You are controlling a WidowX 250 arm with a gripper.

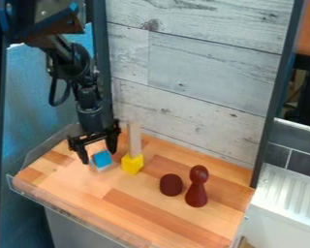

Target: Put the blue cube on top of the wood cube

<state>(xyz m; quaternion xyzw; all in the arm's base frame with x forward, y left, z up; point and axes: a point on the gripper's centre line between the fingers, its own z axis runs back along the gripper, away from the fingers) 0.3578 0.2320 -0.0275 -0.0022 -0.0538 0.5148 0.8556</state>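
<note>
Blue cube (102,158), unclear if on table or atop wood cube (103,168); end effector (98,157) spread around it; whether stacking is still left, unclear.

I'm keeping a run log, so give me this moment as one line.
gripper: open, around blue cube | pale part below cube: wood cube or not, unclear | yellow block: beside it | finger contact: unclear

Black arm (72,63) in from upper left, bent, its wrist (91,99) above the blue cube (102,158). Gripper (99,157) points down at the cube, fingers (112,145) spread wide, one to either side of it.
</note>
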